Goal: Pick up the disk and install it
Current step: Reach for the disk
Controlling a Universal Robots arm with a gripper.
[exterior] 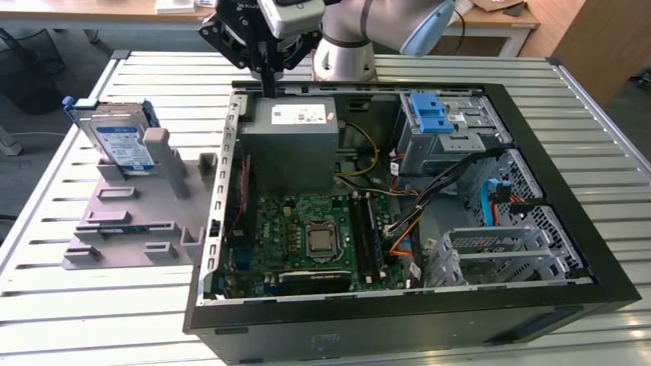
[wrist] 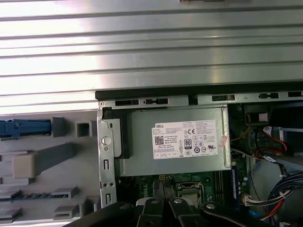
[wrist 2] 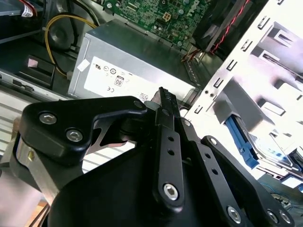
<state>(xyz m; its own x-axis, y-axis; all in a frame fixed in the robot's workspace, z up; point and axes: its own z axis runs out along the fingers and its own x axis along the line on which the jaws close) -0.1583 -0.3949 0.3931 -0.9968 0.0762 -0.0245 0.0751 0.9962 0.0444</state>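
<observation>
The disk (exterior: 120, 141), silver with a blue-and-white label and a blue carrier, stands on edge in a grey holder (exterior: 133, 217) on the table at the exterior view's left, outside the open computer case (exterior: 407, 305). Its blue carrier edge (wrist: 23, 127) shows in the first wrist view, and the disk (wrist 2: 265, 151) shows in the second wrist view. My gripper (exterior: 268, 90) hangs over the case's back wall, just above the grey power supply box (exterior: 295, 141), well to the right of the disk. The black fingers (wrist 2: 165, 101) are shut with nothing between them.
Inside the case lie the green motherboard (exterior: 310, 236), cables (exterior: 447, 191) and a silver drive cage with a blue latch (exterior: 437, 114) at the back right. The slatted metal table (exterior: 102, 313) surrounds the case. The holder has several upright posts near the disk.
</observation>
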